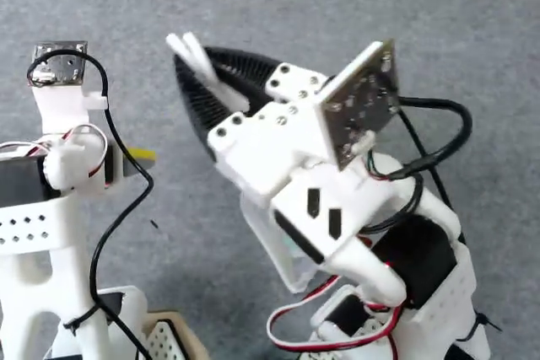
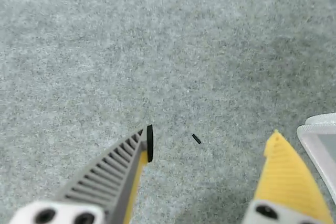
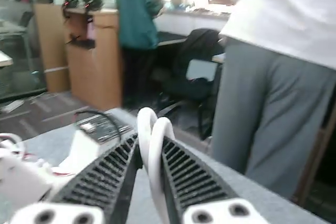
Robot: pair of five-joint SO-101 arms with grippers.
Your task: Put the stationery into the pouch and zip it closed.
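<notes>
Item: white stationery piece (image 1: 192,55), upper left of centre in high view, clamped in R gripper (image 3: 150,142), raised off table (image 1: 472,31). Judged light, stiff, smooth, prob. slippery; hold best taken mid-length. L gripper (image 2: 211,139): spread wide, nothing held.

The table (image 1: 481,31) is mottled grey felt all over, with one small black speck (image 2: 196,139) on it. The left pincer (image 2: 211,135) has a grey finger (image 2: 113,169) patterned with ribbed bars, yellow along its inner face and black at the tip. It also has a yellow finger (image 2: 286,174) with fine ridges. The right pincer (image 3: 151,139) is black, ribbed in close parallel bars, on white mounts. The two sticks (image 3: 148,119) in it are plain white. The left arm (image 1: 38,225) and right arm (image 1: 278,149) are white, trailing black cable (image 1: 126,200) and red wires (image 1: 295,335).
</notes>
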